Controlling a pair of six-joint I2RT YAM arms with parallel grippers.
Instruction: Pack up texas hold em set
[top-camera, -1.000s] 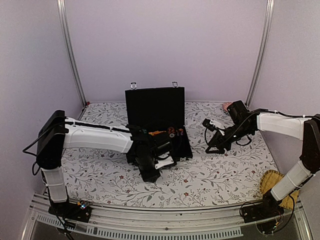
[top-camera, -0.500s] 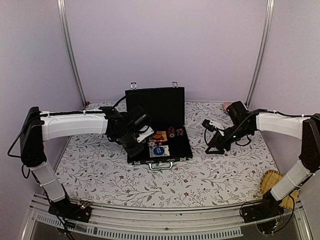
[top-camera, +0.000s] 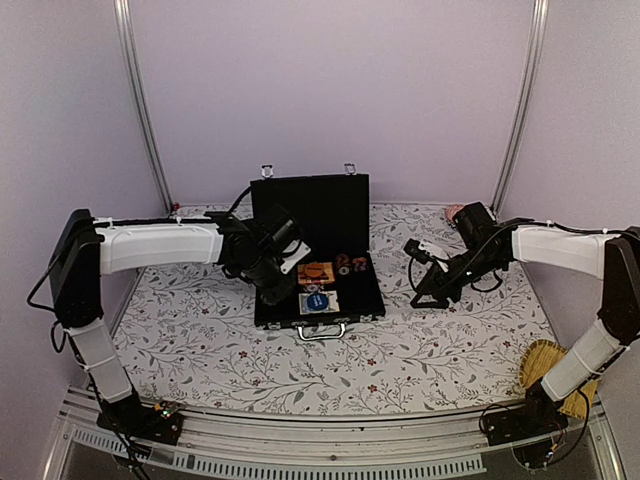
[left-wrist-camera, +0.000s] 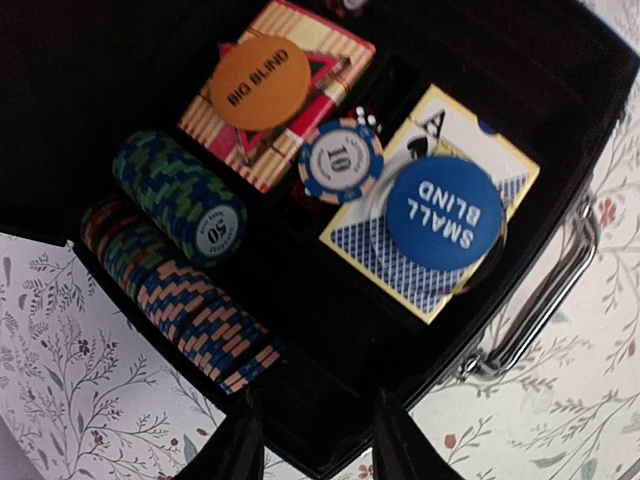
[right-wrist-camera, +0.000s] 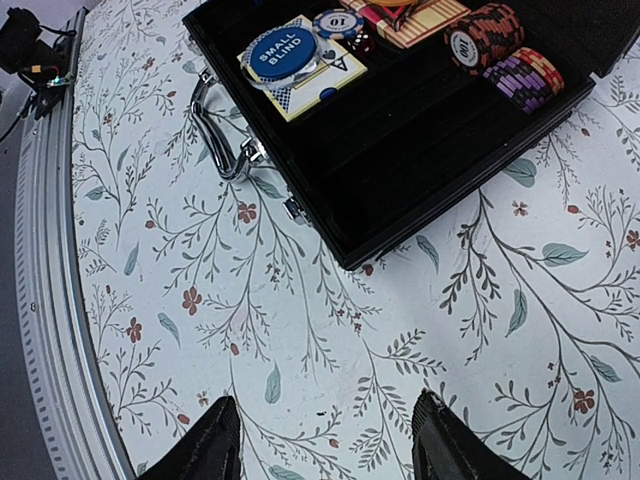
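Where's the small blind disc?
Left wrist view: small blind disc lies on the blue-backed card deck in the open case, handle side, beside the 10 chip.

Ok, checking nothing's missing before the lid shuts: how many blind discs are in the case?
2. The orange BIG BLIND disc lies on the red-patterned deck; the blue SMALL BLIND disc lies on the blue-backed deck, nearer the handle. More may be hidden.

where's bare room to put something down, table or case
Widest bare patch: the tablecloth between the case handle and the near rail. Also bare: cloth between the case and the right gripper. Inside, the right-hand grooves are free only at the front; cards, discs and chip stacks crowd the left and back.
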